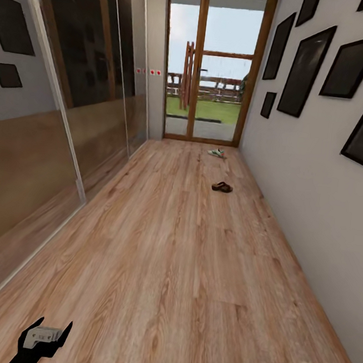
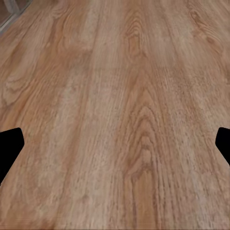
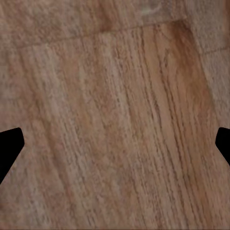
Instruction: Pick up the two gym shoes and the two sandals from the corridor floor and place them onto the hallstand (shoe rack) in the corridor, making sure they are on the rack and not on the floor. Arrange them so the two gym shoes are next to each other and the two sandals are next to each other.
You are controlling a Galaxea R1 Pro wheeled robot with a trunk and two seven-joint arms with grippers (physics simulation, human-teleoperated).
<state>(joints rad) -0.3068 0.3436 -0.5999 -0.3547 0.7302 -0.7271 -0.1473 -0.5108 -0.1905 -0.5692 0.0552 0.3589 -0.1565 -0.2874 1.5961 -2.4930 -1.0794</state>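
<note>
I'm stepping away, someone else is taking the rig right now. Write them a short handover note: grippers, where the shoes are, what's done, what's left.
Left gripper: open, empty, well above the floor.
Right gripper: open, empty, wood planks between its fingers.
Sandal: one on the floor far ahead, near the right wall.
Gym shoe: one on the floor beyond it, by the glass door.
Done: nothing picked up as far as these views show.
Left: drive up the corridor, collect both, find the other shoe, other sandal and the rack, then set the pairs side by side on it.
</note>
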